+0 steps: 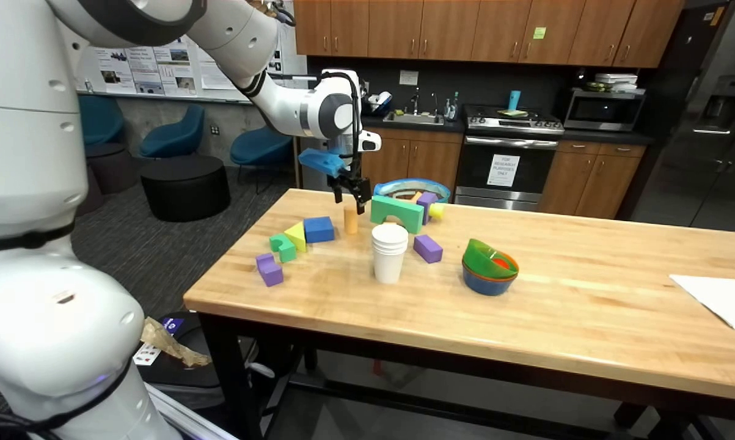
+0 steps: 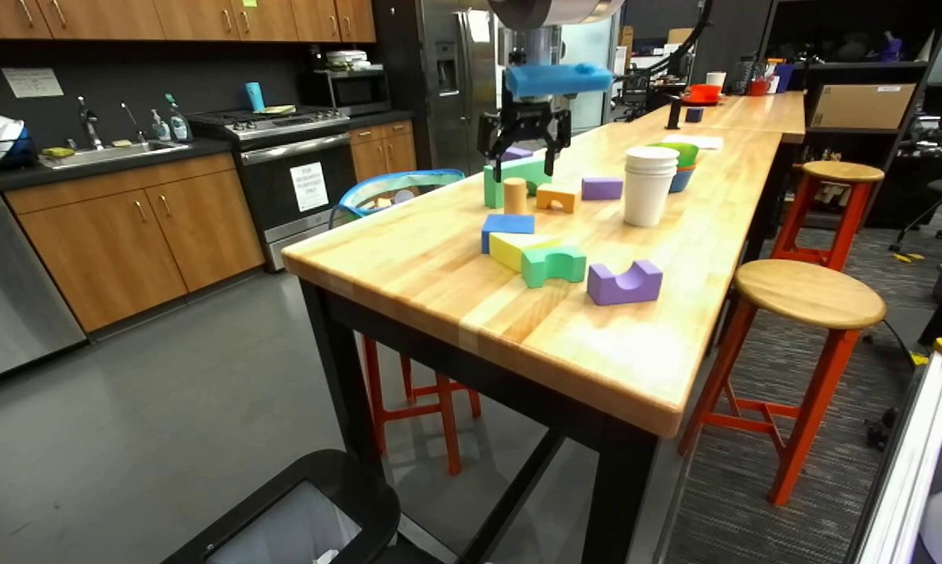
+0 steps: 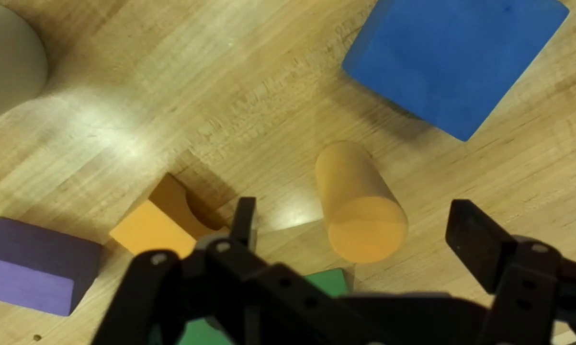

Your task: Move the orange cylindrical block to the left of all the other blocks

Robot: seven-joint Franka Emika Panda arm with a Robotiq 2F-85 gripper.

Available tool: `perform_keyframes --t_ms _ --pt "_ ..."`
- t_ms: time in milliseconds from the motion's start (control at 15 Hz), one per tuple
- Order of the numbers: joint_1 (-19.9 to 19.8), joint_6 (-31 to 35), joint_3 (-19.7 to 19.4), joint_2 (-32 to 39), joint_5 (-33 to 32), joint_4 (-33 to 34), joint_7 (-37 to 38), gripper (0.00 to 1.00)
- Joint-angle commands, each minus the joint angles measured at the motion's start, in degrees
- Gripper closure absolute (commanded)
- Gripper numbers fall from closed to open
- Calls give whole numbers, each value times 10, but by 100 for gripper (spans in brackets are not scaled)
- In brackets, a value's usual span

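While the gripper (image 1: 349,203) hangs w/ jaws spread over the far side of the table (image 1: 563,287) in an exterior view, the orange cyl. (image 1: 351,223) stands upright, just right of the blue block (image 1: 319,230) & left of the green arch (image 1: 398,209). In an exterior view a small orange arch (image 2: 562,193) sits just to its right; jaws seem a bit above it. Wrist view: cyl. shows in the gap b/w the jaws, touching neither. Prob. light, stiff & tough, but smooth sides may slip or twist if pinched off-center; best hold: mid-height, jaws across its full width.
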Motion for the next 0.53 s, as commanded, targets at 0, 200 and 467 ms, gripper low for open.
perform_keyframes --t_ms 0,200,467 --pt "-5 13 -2 11 37 6 -32 0" --pt "-7 23 -3 21 48 10 -47 0" --pt "-6 34 -7 33 38 19 -50 0"
